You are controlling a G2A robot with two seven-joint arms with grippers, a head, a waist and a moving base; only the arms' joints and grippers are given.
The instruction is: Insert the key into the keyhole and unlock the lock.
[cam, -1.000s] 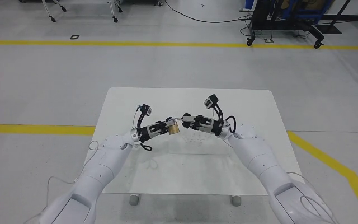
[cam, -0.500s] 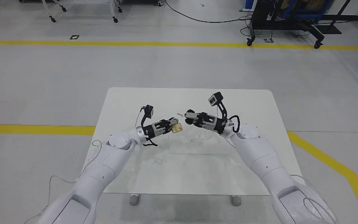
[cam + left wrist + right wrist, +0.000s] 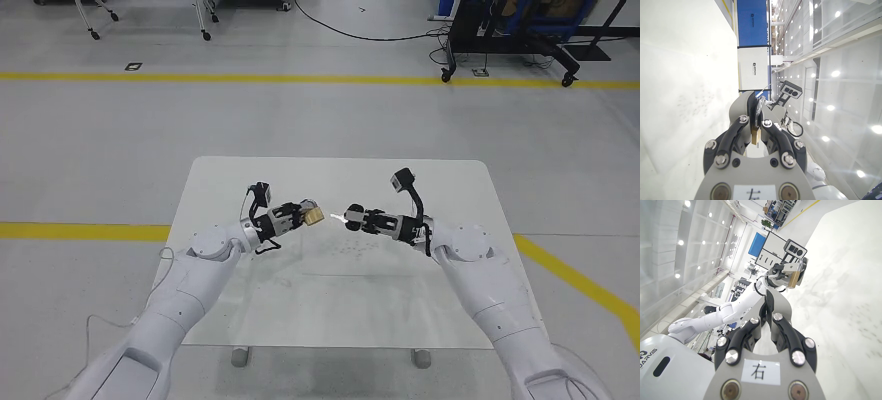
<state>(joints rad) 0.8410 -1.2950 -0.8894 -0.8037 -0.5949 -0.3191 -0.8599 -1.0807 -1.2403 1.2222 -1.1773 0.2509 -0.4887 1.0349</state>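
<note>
Near the middle of the top view, above the white counter (image 3: 400,300), the two arms meet tip to tip with a small gap between them. The left gripper (image 3: 292,215) has its jaws clamped on the lock (image 3: 312,214), a small brass padlock held off the counter. In the right wrist view the lock (image 3: 794,279) shows its brass body jutting free of the jaws and its steel shackle up by the pads. This leaves the end of the body clear and turned toward the other arm, presumably so the keyhole can be reached. The keyhole itself is too small to make out. The right gripper (image 3: 358,217) lies just right of centre in the top view, jaws pressed nearly together on the key (image 3: 343,213), a pale sliver pointing at the lock. Key and lock are near and roughly in line but apart, so the key is not yet in. Holding both in the air lets either arm correct its angle. The next move, as I judge it, calls for lining the blade up closely with the slot before any push, since a slight tilt would jam the tip against the brass face.
</note>
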